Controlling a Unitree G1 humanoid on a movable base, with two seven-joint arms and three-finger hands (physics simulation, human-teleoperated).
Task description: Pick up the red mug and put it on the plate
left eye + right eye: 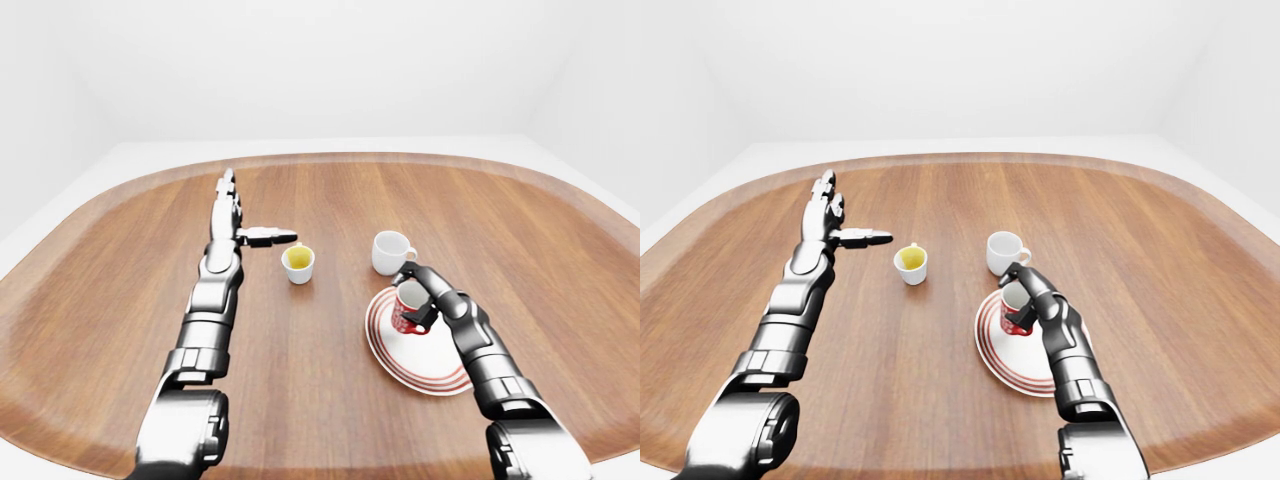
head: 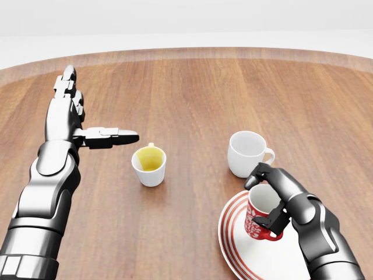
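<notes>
Mug [image 2: 261,217], red with a white inside, sits upright in our right hand [image 2: 278,201], whose fingers [image 2: 259,173] curl over its rim and down its side, closed round it. Under the hand lies the plate [image 2: 242,248], white with red rings; we cannot tell whether the mug touches it. Just above the hand in the head view stands a white mug [image 2: 248,153]. To its left is a yellow-lined cup [image 2: 149,165]. Our left hand [image 2: 87,128] is spread flat, holding nothing, well apart above the table [image 2: 192,93].

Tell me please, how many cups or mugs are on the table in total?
3. A yellow-lined white cup stands near the table's middle. A plain white mug stands just above the plate in the head view. The red mug is over the plate, held by the right hand. None seems hidden.
</notes>
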